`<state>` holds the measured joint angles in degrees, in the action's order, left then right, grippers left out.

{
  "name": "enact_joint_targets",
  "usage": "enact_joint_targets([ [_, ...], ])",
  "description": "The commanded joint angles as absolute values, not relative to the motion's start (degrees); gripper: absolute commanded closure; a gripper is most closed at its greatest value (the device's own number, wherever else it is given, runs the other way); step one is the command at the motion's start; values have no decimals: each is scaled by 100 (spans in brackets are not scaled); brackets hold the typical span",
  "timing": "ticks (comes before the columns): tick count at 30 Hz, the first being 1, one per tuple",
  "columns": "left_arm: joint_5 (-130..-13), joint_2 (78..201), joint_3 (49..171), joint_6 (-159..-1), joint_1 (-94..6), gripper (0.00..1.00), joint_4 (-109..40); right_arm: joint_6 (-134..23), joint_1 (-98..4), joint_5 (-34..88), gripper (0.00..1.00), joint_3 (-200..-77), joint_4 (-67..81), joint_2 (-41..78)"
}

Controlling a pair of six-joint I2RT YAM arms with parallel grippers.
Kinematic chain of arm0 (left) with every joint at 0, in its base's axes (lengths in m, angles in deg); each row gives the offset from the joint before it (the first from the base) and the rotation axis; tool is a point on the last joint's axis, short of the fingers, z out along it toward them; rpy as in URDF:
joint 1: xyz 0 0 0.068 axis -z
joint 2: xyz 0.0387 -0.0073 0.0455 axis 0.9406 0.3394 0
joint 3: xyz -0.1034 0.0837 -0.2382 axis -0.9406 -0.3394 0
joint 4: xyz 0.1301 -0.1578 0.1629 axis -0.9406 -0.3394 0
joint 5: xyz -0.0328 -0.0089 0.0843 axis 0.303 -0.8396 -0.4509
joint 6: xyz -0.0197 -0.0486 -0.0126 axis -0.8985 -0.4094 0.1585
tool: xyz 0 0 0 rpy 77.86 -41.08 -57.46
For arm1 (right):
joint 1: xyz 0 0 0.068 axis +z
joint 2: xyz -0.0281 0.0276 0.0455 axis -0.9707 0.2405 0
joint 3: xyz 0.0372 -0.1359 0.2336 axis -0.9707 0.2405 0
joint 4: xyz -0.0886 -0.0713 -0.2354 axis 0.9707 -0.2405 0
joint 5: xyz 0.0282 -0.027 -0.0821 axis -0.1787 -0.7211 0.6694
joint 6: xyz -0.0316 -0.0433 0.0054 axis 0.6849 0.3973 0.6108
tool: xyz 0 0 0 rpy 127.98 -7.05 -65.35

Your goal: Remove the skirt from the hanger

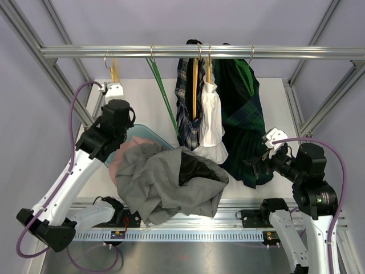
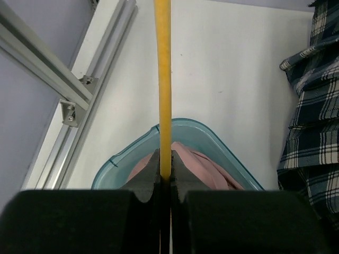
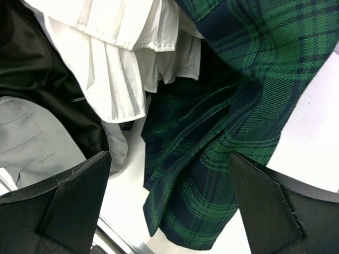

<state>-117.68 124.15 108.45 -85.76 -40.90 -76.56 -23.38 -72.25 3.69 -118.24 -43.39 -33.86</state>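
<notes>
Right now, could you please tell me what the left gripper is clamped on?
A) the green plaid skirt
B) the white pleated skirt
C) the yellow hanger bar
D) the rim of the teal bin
C: the left wrist view shows the left gripper shut on the yellow hanger bar, above the teal bin.

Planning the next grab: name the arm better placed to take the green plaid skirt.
Right. The right hand is open, facing the green plaid skirt closely; the left hand is shut on the yellow hanger.
</notes>
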Motion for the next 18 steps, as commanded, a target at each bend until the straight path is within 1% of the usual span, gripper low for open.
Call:
enact_joint_targets([
  [1, -11423, 12526, 11331, -8735, -4185, 100, -6760, -2358, -7257, 174, 0, -11767, -4358, -3446],
  [7, -11063, 12457, 11315, -8910, -4291, 100, -6751, -2358, -7257, 112, 0, -11670, -4331, -3482],
  [14, -10816, 11395, 10489, -8990, -4291, 100, -6592, -2349, -7257, 77, 0, -11565, -4270, -3490],
  [18, -10702, 11113, 10391, -9025, -4291, 100, -6662, -2349, -7248, 60, 1, -11565, -4252, -3482],
])
